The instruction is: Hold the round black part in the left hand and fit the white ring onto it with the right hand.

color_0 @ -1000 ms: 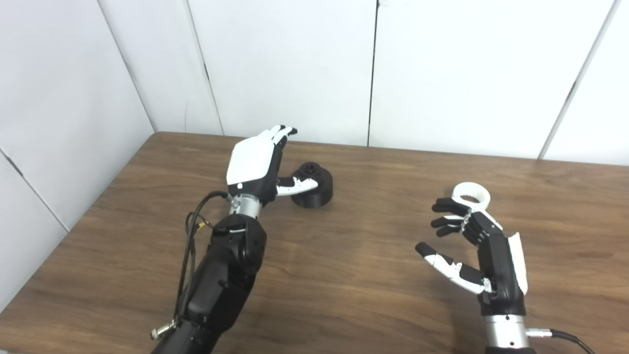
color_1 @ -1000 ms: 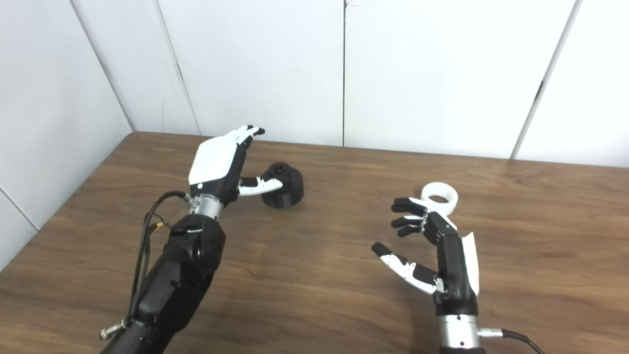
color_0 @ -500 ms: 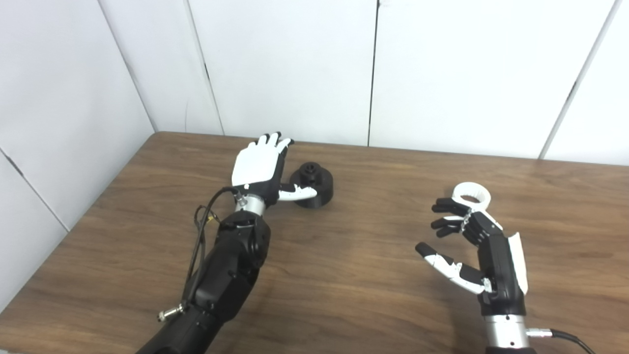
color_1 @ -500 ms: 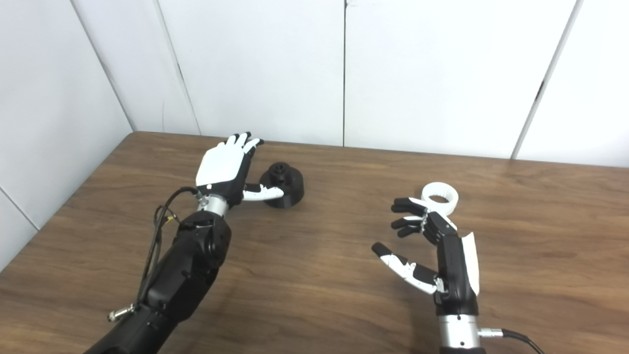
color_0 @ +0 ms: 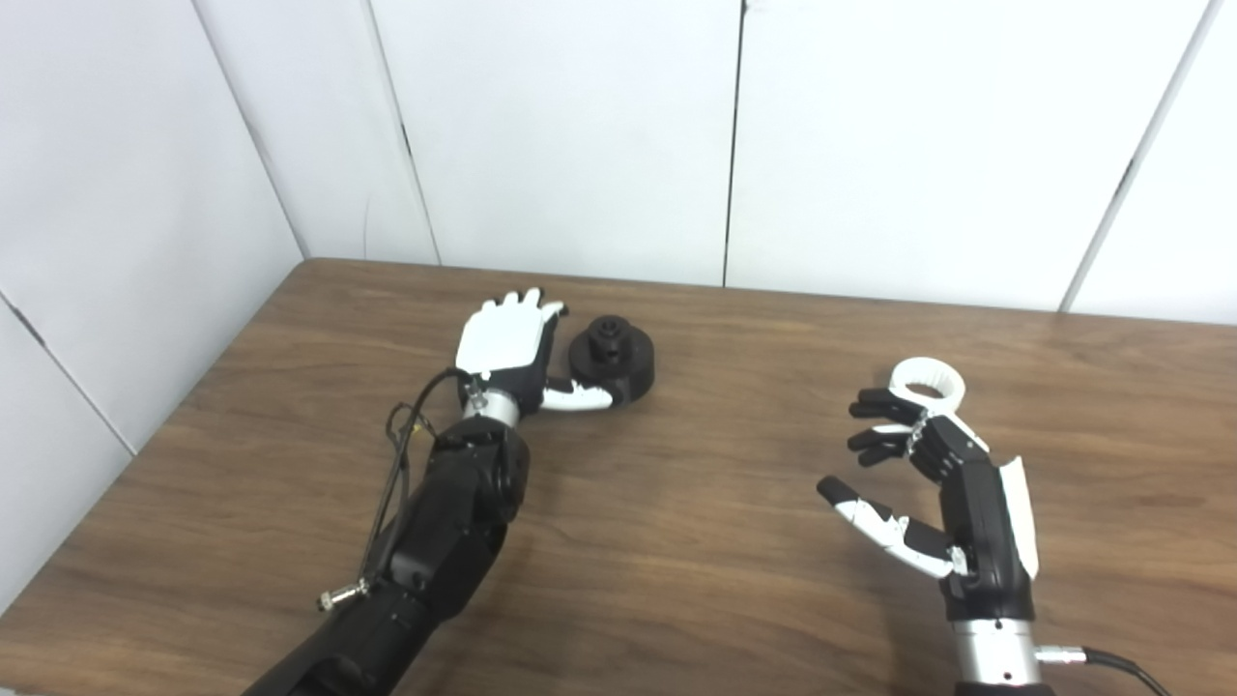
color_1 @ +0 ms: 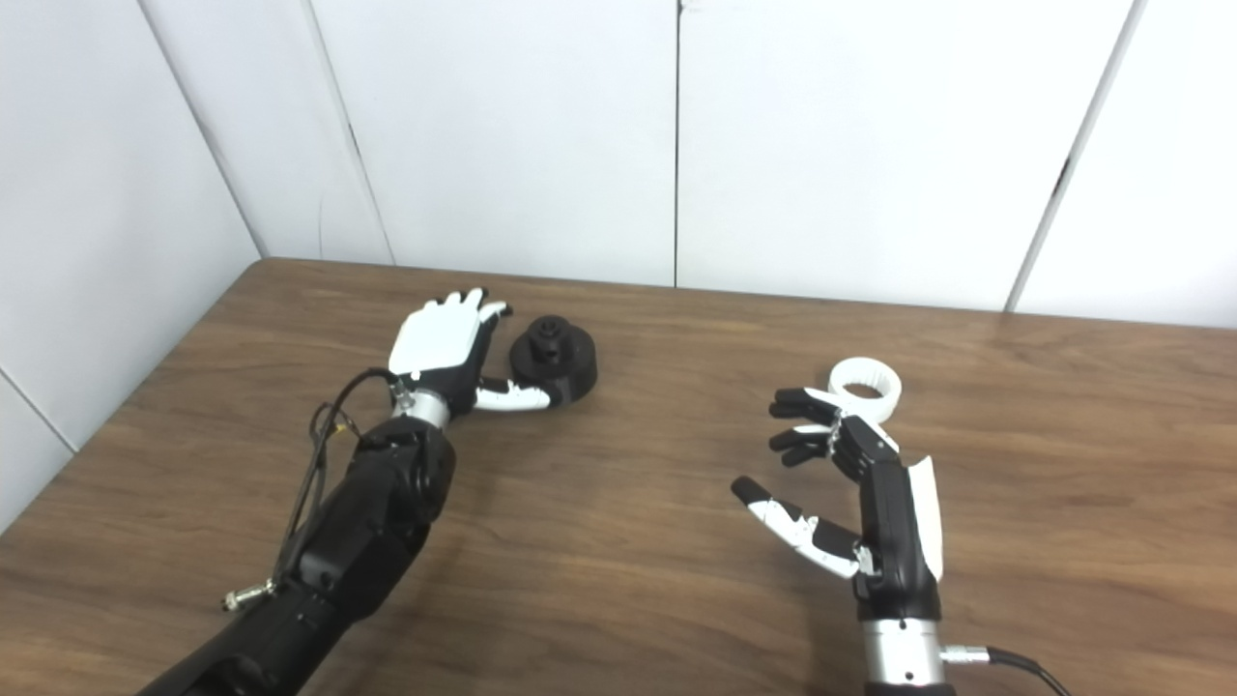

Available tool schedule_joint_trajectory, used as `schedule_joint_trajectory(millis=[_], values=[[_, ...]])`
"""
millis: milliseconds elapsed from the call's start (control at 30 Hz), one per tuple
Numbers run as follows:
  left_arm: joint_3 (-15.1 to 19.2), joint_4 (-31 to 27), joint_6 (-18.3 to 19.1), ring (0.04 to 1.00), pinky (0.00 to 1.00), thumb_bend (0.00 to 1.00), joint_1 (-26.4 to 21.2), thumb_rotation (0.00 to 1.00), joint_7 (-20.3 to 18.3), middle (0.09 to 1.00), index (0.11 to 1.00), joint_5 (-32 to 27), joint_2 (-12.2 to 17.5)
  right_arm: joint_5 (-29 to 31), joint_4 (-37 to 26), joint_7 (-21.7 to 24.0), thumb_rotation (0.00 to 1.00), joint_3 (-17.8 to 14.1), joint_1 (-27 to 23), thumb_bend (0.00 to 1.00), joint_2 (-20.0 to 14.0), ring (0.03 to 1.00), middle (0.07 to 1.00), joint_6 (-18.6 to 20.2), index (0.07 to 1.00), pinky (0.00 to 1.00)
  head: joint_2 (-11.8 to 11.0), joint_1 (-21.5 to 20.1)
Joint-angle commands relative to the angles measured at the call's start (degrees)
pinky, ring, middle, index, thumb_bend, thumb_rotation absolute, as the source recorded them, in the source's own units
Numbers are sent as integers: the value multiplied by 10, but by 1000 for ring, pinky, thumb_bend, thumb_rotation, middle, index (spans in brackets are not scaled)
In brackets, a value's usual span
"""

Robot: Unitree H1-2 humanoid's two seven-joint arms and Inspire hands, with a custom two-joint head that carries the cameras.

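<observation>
The round black part point(color_0: 613, 356) sits on the wooden table point(color_0: 676, 503) toward the back left, with a small hub on top. My left hand point(color_0: 506, 343) is open just left of it, low over the table, fingers pointing away and the thumb reaching along the part's near side. The white ring point(color_0: 927, 381) lies flat on the table at the right. My right hand point(color_0: 918, 483) hangs open in front of the ring, fingers curled and spread, with nothing in it; its knuckles cover the ring's near edge.
White wall panels point(color_0: 580, 135) close the table at the back and on the left. A cable point(color_0: 1111, 662) runs from the right wrist at the bottom right corner.
My left hand has come down toward the table beside the black part, and its arm has stretched further forward. The right hand, the ring and the black part have stayed put.
</observation>
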Motion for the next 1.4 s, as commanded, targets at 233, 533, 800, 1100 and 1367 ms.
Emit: schedule_joint_trajectory(millis=[233, 533, 800, 1100, 1367], values=[[-7, 25, -22, 1000, 1000, 1000, -39, 628, 24, 1000, 867, -15, 16, -11, 24, -1, 72, -8, 20, 674, -14, 554, 665, -9, 681, 472, 2, 0], [-18, 44, -31, 1000, 1000, 1000, -43, 655, 30, 1000, 872, -31, 14, -16, 20, -1, 73, -8, 22, 672, -14, 559, 668, -7, 683, 476, 3, -3], [-21, 50, -34, 1000, 1000, 1000, -45, 670, 38, 1000, 872, -42, 8, -19, 16, -2, 74, -7, 25, 668, -11, 559, 668, -3, 682, 472, 5, -8], [-22, 44, -33, 1000, 1000, 1000, -47, 645, 34, 1000, 873, -58, 3, -15, 19, -2, 68, -8, 25, 672, -9, 548, 662, -5, 676, 462, 6, -7], [-27, 38, -29, 1000, 1000, 1000, -48, 630, 27, 1000, 879, -59, 0, -20, 23, -5, 60, -7, 24, 669, -8, 546, 663, -6, 677, 459, 6, -7]])
